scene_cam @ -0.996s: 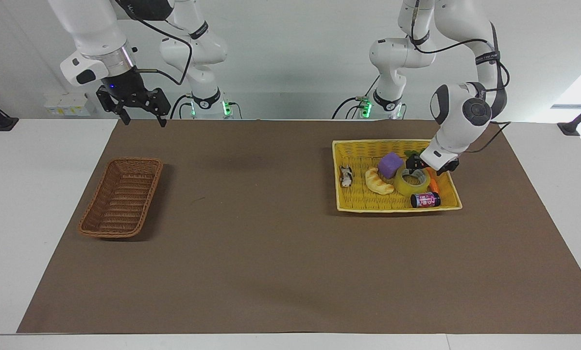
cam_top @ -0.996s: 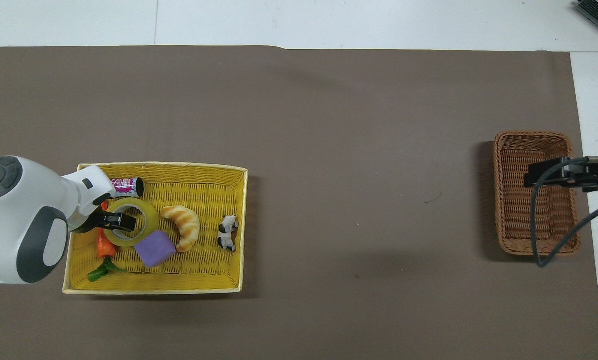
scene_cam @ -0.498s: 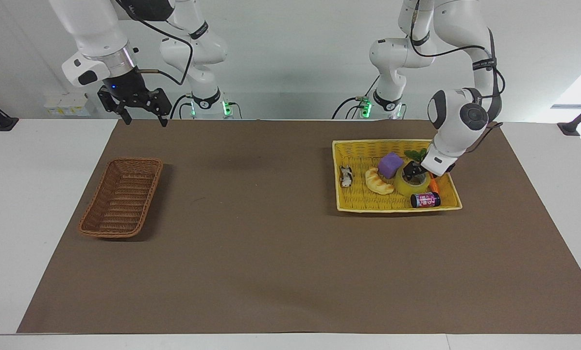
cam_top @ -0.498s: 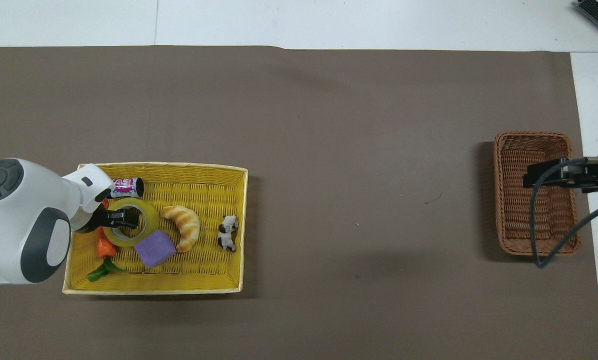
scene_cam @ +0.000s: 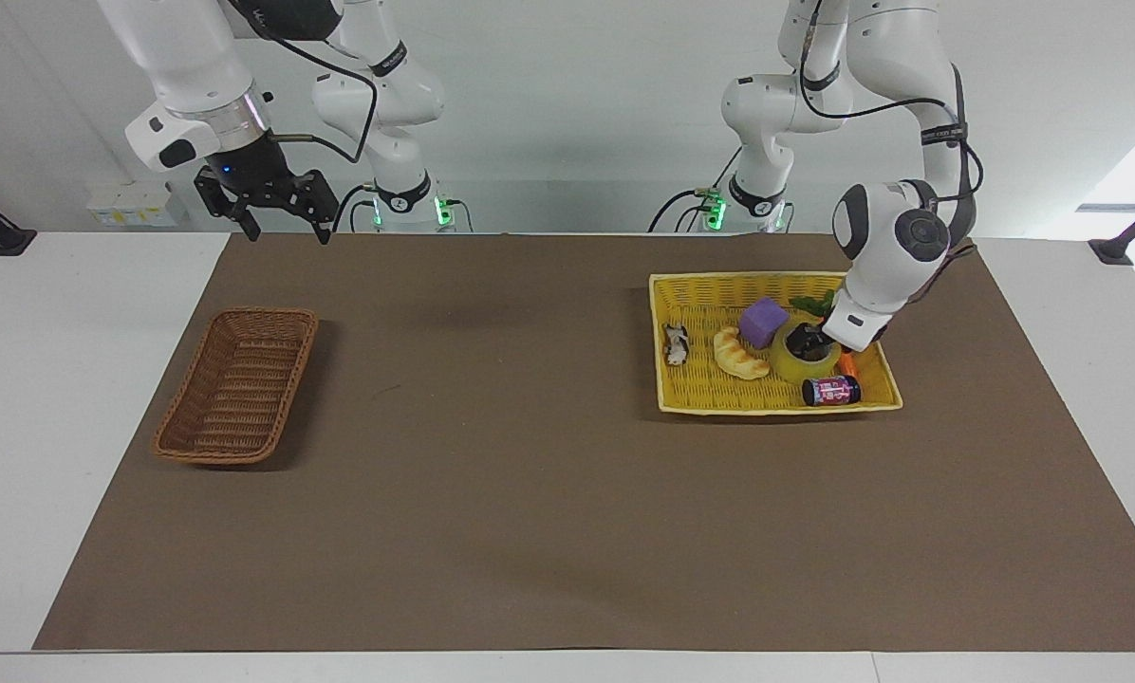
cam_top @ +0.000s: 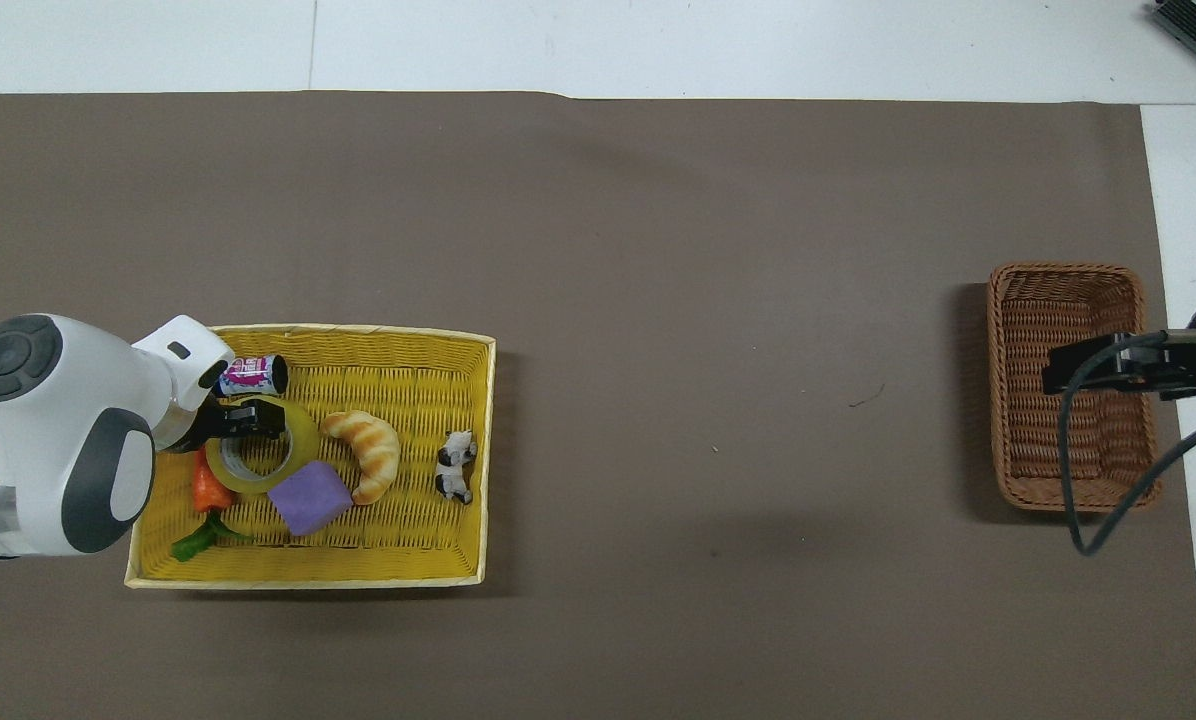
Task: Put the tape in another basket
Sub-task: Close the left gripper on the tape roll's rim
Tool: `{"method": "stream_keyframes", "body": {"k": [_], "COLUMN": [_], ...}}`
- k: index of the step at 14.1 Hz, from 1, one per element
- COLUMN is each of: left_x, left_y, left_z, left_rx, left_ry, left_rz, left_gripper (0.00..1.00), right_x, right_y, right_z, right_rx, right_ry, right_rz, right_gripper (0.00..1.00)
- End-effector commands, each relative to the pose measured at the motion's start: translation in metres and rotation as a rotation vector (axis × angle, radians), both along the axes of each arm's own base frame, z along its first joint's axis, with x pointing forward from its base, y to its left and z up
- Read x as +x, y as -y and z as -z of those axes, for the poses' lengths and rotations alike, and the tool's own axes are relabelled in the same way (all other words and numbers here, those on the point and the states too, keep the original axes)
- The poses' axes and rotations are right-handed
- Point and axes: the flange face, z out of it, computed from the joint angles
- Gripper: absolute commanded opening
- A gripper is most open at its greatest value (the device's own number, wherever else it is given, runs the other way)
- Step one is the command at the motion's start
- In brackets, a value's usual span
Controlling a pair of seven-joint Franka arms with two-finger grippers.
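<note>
the yellow basket [scene_cam: 681, 398] sits at the left arm's end of the table [scene_cam: 492, 531]. in it, the tape [scene_cam: 793, 365] lies flat between a purple block [scene_cam: 763, 323] and a carrot [scene_cam: 847, 362]. the left gripper [scene_cam: 811, 343] dips into the tape's core, jaws apart. the right gripper [scene_cam: 281, 228] waits high over the table near the brown wicker basket [scene_cam: 235, 387], jaws apart.

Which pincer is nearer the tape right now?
Left. The left pincer is down at the tape in the yellow basket, open. The right pincer waits up in the air at the right arm's end, above the table near the brown basket.
</note>
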Motion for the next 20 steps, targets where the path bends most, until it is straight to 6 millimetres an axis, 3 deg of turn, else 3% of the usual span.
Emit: {"method": "stream_keyframes", "body": {"k": [1, 2, 3, 4, 5, 11, 16, 20], "left_x": [-0.006, -0.007, -0.006, -0.006, -0.005, 0.012, 0.028, 0.038], "left_y": [-0.001, -0.001, -0.001, 0.000, 0.003, -0.002, -0.002, -0.009], "left_z": [0.005, 0.005, 0.004, 0.003, 0.002, -0.027, -0.074, -0.111], "left_rx": [-0.004, 0.001, 0.001, 0.003, 0.005, 0.012, 0.013, 0.010], "left_ry": [-0.010, -0.014, -0.014, -0.017, -0.032, -0.107, -0.124, -0.101], "left_rz": [-0.049, -0.087, -0.085, -0.101, -0.095, -0.105, -0.105, -0.119], "left_gripper": [1.00, 0.77, 0.43, 0.15, 0.00, 0.00, 0.00, 0.00], "right_x": [-0.010, -0.010, -0.011, -0.013, -0.015, -0.018, -0.018, -0.018], "right_y": [0.003, 0.003, 0.003, 0.003, 0.003, 0.007, 0.008, -0.007], "right_z": [-0.002, -0.002, -0.002, -0.001, -0.001, -0.002, -0.002, -0.002], "right_rx": [0.028, 0.028, 0.029, 0.029, 0.031, 0.033, 0.034, 0.102], "right_ry": [-0.014, -0.015, -0.017, -0.035, -0.046, -0.050, -0.051, -0.049], "right_rz": [-0.036, -0.039, -0.041, -0.041, -0.052, -0.067, -0.072, -0.074], "right_gripper": [1.00, 1.00, 1.00, 1.00, 1.00, 1.00, 1.00, 1.00]}}
